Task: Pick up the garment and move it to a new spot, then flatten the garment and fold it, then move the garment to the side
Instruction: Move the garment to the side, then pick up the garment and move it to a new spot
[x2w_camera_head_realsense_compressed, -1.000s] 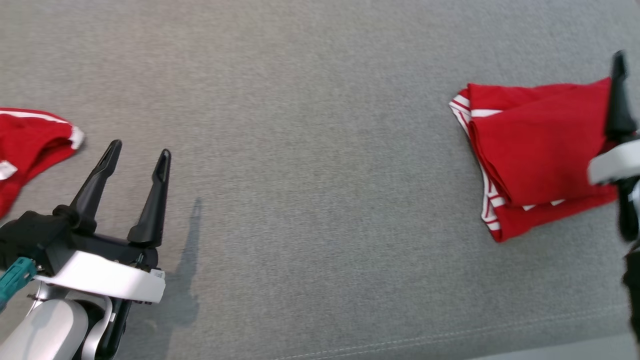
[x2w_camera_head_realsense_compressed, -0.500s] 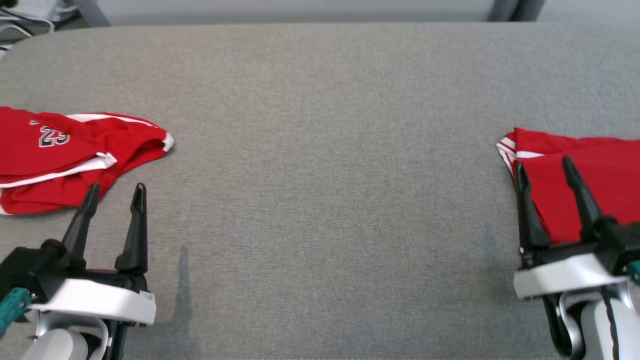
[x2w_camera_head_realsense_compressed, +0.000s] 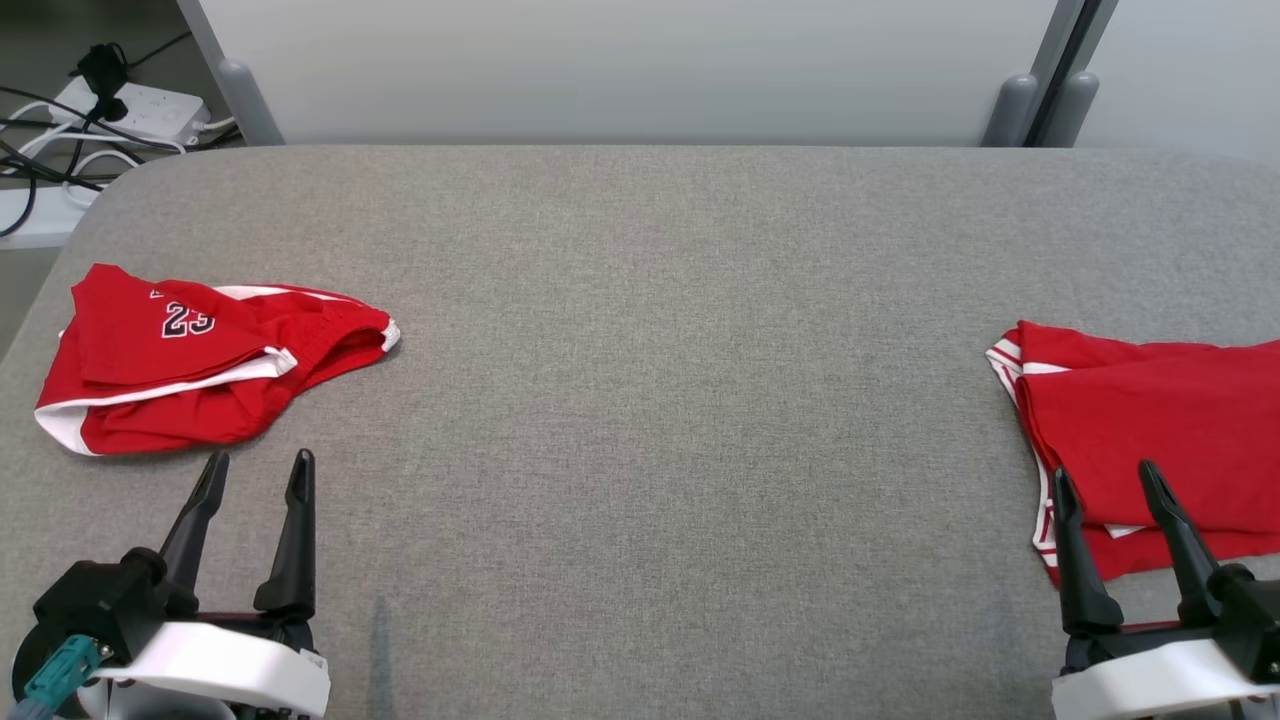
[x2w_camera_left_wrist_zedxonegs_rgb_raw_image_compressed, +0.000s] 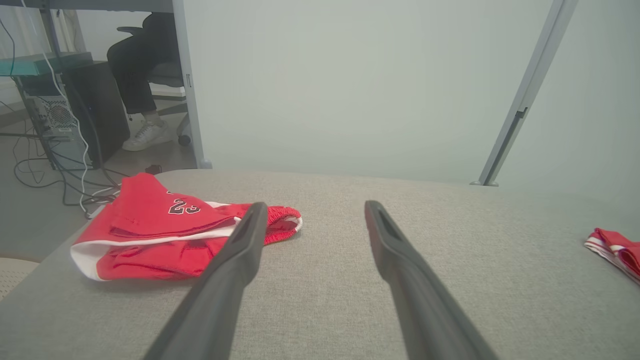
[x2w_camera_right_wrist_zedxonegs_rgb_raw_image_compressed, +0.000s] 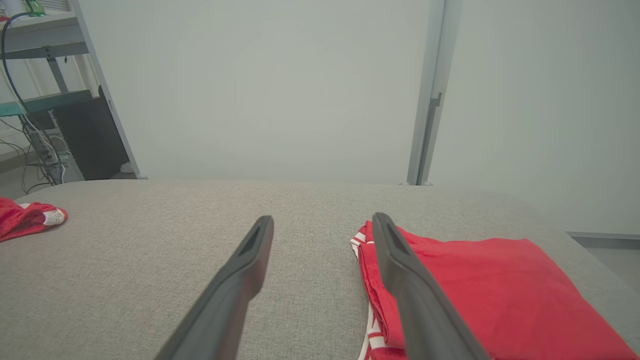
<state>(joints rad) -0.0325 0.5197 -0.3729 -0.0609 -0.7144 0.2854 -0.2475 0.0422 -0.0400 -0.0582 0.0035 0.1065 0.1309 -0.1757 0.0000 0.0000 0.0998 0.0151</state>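
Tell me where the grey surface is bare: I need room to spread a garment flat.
The broad middle of the grey surface is free, from the numbered shorts at its left end to the folded red garment at its right. Crowded: both ends, where the open left gripper and right gripper sit near those garments.

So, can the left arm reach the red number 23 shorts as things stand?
Probably yes: the left gripper stands open just short of the shorts, with only grey table between them.
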